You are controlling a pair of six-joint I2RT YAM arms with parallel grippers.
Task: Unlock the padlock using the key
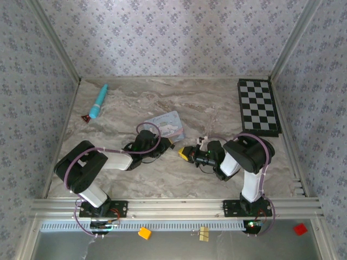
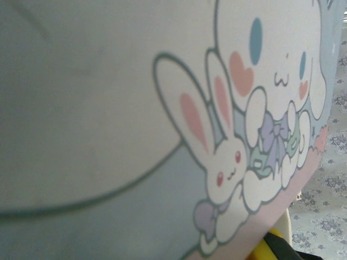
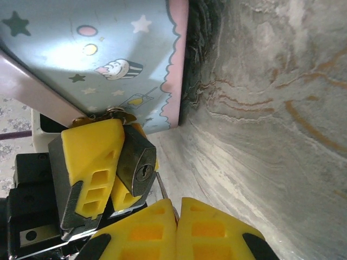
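Observation:
In the right wrist view the padlock (image 3: pixel 136 162), a small dark metal block, shows its keyhole face toward me. It is clamped between the yellow fingers (image 3: pixel 92 154) of my left gripper (image 1: pixel 166 145), which is shut on it. At the bottom of that view my right gripper (image 3: pixel 178 205) is shut on the key (image 3: pixel 161 187). The thin blade of the key sticks up between the pads. Its tip sits just below and right of the keyhole, outside it. From above, the right gripper (image 1: pixel 184 153) faces the left one, a short gap apart.
The pale blue cartoon tin (image 1: pixel 171 125) (image 2: pixel 162 135) (image 3: pixel 108 59) lies right behind the two grippers. A teal pen (image 1: pixel 98 101) lies at the far left, and a checkerboard (image 1: pixel 258 106) at the far right. The marble table (image 1: pixel 179 179) is bare near the arm bases.

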